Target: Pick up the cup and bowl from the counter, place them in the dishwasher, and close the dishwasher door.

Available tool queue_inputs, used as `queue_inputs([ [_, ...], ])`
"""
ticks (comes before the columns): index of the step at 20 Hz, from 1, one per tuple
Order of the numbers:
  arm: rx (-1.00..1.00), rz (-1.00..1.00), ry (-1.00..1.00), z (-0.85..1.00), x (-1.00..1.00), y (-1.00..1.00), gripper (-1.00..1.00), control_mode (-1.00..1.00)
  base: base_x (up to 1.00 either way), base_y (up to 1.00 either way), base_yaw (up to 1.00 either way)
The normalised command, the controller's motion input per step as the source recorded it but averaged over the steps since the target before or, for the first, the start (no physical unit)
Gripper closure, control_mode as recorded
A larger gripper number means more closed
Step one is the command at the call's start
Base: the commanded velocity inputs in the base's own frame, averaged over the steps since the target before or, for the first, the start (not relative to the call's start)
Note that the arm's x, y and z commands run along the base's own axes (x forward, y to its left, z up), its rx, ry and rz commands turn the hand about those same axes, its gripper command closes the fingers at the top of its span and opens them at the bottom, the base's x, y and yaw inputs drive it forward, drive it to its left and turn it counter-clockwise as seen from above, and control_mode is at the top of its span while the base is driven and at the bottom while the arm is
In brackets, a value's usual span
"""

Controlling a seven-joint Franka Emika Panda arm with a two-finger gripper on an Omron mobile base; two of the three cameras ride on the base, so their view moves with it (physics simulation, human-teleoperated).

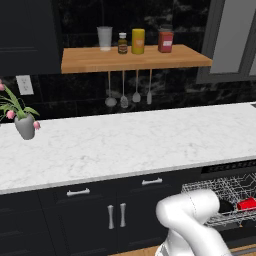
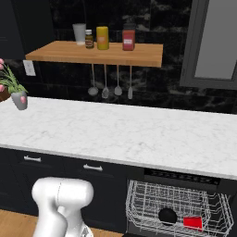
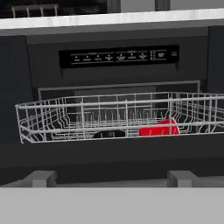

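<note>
step: shut the dishwasher door (image 3: 109, 153) | cup (image 3: 159, 128) and dark bowl (image 3: 109, 134) in rack (image 3: 87, 114) | my gripper (image 3: 111, 178) spread, empty | door edge lies crosswise just ahead of my fingertips

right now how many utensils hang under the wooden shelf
4, in a row under the wooden shelf: a ladle at the left end, then a second utensil, a third, and a fourth at the right end.
</note>
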Motion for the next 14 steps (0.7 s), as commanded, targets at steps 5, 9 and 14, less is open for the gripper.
queue_inputs([
  [5,0.00,0.00,0.00,-0.04,0.08,-0.56,-1.00,-1.00,0.00,0.00,0.00],
  [9,0.00,0.00,0.00,-0.31,0.01,-0.34,-1.00,-1.00,0.00,0.00,0.00],
  [14,0.00,0.00,0.00,-0.92,0.00,-0.19,-1.00,-1.00,0.00,0.00,0.00],
])
